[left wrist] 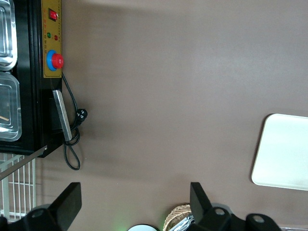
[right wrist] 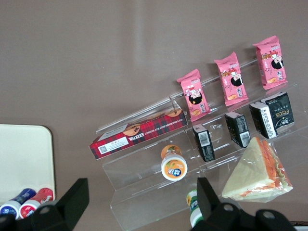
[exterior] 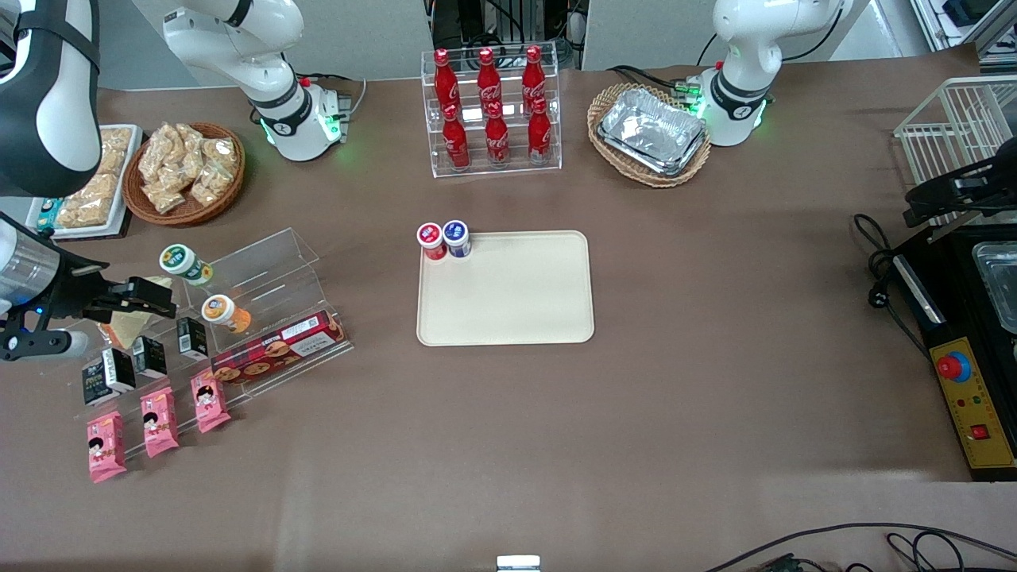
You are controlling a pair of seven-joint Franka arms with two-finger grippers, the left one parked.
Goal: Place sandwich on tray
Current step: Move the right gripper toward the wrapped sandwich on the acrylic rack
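The sandwich, a clear-wrapped tan wedge with red-orange and green filling, lies on a clear stepped shelf toward the working arm's end of the table. In the front view the sandwich is partly hidden under the arm. My gripper hangs open above the shelf with nothing between its fingers; the sandwich lies outside the gap, beside one finger. In the front view the gripper is just above the sandwich. The cream tray lies flat mid-table, well away from the gripper; its edge also shows as the tray and the tray.
On the shelf sit an orange-lidded cup, a green-lidded cup, black cartons, a red plaid cookie box and pink packets. Two small capped bottles stand at the tray's corner. A cola rack and baskets stand farther back.
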